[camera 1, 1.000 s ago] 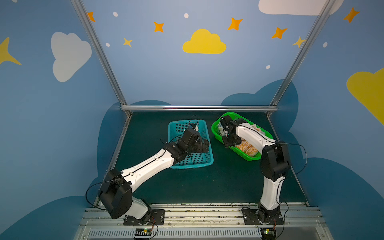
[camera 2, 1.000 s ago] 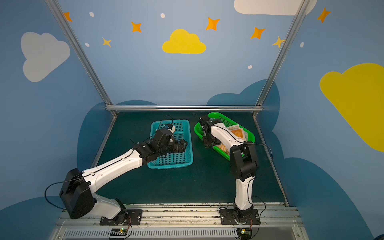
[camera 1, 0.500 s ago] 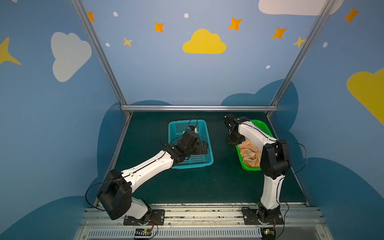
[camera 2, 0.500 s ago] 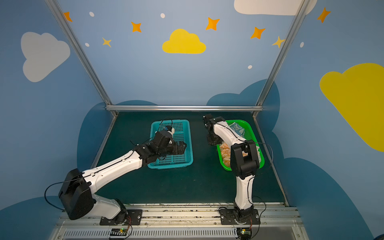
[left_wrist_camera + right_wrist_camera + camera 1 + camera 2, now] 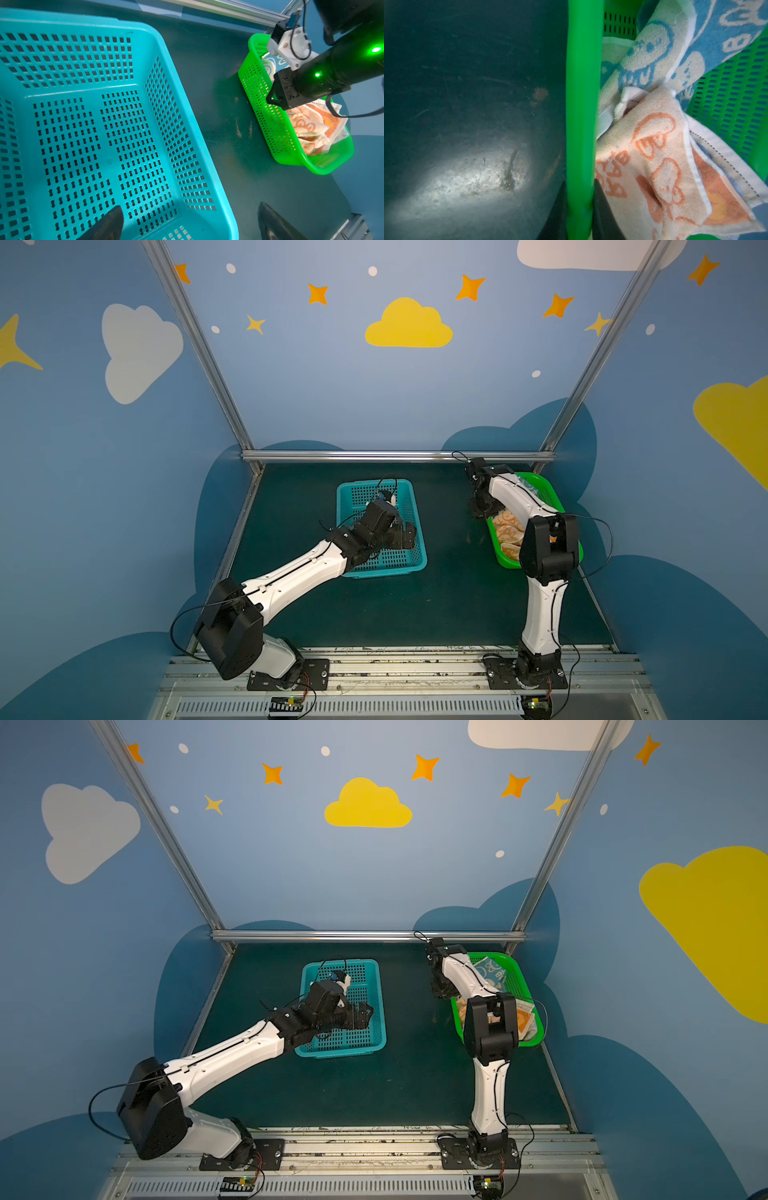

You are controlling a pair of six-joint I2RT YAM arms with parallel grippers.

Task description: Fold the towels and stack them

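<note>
- The right claw point(image 5: 580, 212) pinches the left rim of the green basket point(image 5: 581, 83), one finger outside the wall and one inside, both pressed against the plastic.
- In both top views this basket point(image 5: 555, 495) point(image 5: 517, 969) sits on the right side of the dark green surface point(image 5: 449, 593), running from far to near.
- All the towels lie crumpled and unfolded in the green basket.
- The blue-cream towel point(image 5: 654, 52) is towards its far end.
- The orange-cream towel point(image 5: 654, 155) lies nearer, overlapping the blue one, with rabbit prints facing up.
- A third towel point(image 5: 724, 199) shows only an orange patch and a white hem beneath the orange-cream one.
- The left claw point(image 5: 190, 206) is spread wide and holds nothing. One finger is inside the teal basket point(image 5: 164, 116) and the other is over the bare surface beyond the basket's right wall.
- The teal basket point(image 5: 422, 556) stands at mid-surface, well apart from the green one, with no cloth in it.
</note>
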